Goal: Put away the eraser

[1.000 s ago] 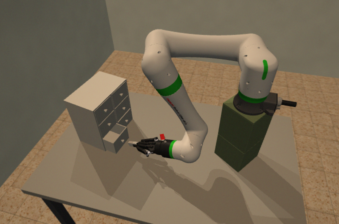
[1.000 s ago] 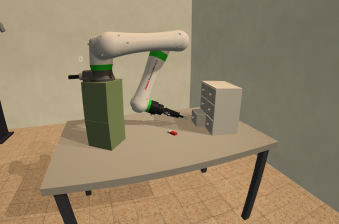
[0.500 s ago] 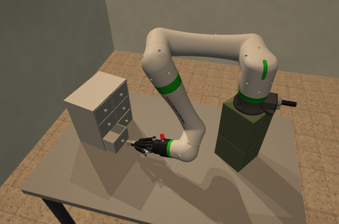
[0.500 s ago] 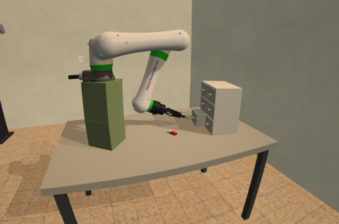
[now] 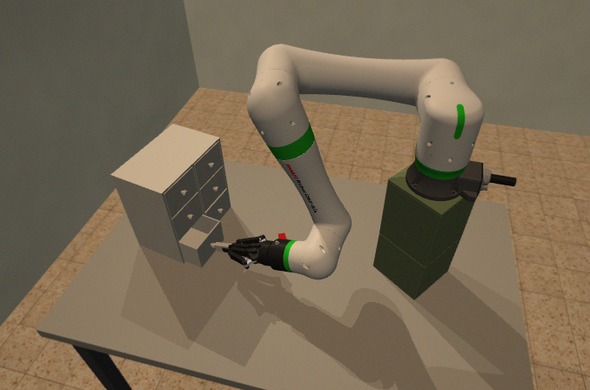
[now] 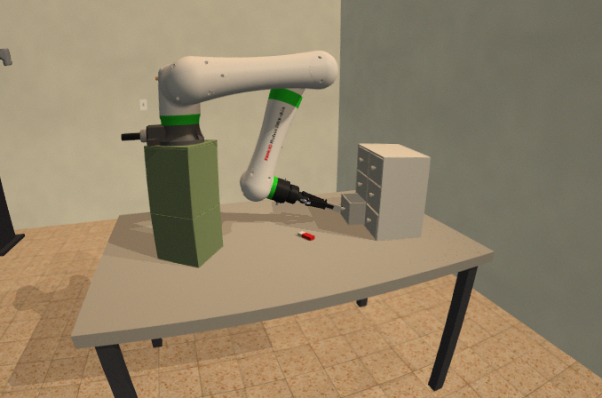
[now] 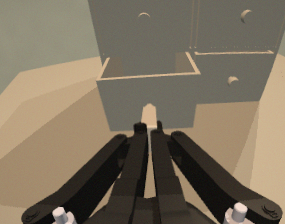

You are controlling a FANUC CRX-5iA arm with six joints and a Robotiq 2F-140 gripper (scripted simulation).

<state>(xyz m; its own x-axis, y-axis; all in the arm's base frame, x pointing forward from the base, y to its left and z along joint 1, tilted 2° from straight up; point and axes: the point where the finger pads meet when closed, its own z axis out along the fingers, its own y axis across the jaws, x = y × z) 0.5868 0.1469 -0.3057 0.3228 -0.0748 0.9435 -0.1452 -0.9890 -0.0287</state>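
The small chest (image 5: pixel 142 213) (image 6: pixel 402 196) (image 7: pixel 128 37) stands upright with two columns of three drawers. Its bottom drawer (image 5: pixel 206 252) (image 6: pixel 356 211) (image 7: pixel 122 105), in the left column in the wrist view, sticks partly out; the other drawers look pushed in. I see no eraser in the visible part of it; its floor is mostly hidden. My gripper (image 5: pixel 215 245) (image 6: pixel 339 208) (image 7: pixel 149 116) is shut and empty, its pale tips at the drawer's front, covering the knob; whether they touch is unclear. The red and white eraser (image 5: pixel 282 236) (image 6: pixel 306 235) lies on the table.
The arm's green pedestal (image 5: pixel 419 248) (image 6: pixel 185 206) stands on the table (image 5: pixel 98 307) (image 6: pixel 273 272), across from the chest's front. The eraser lies between pedestal and chest, beside the gripper's wrist in the top view. Walls stand behind the table.
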